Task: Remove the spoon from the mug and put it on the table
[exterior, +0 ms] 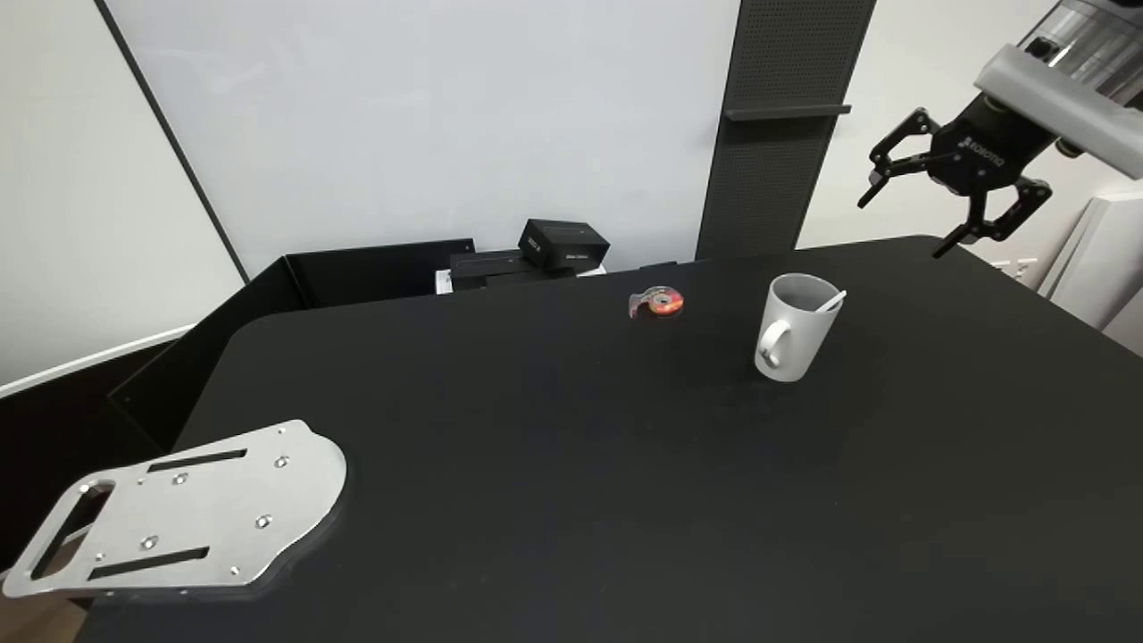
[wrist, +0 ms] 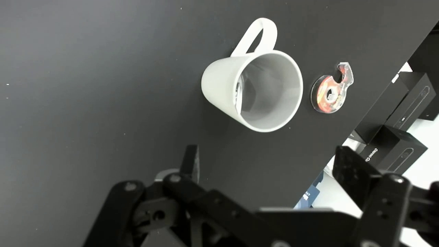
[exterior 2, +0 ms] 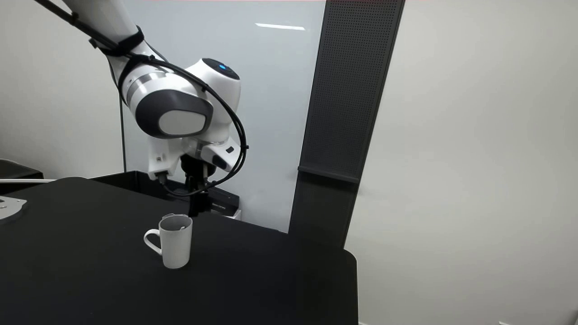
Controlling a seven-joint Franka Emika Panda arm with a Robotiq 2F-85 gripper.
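In both exterior views, a glossy pale-grey wall panel (exterior: pixel 464 125) stands beside a tall, dark-grey perforated panel (exterior: pixel 790 54) with a narrow ledge (exterior: pixel 788 113). Beyond it runs a plain off-white wall (exterior 2: pixel 469 135). A slim white streak of light (exterior 2: pixel 280 26) gleams on the glossy panel.

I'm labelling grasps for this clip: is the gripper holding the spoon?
No: in an exterior view, the gripper hangs open, apart from the mug, and the spoon pokes out over the mug's rim.
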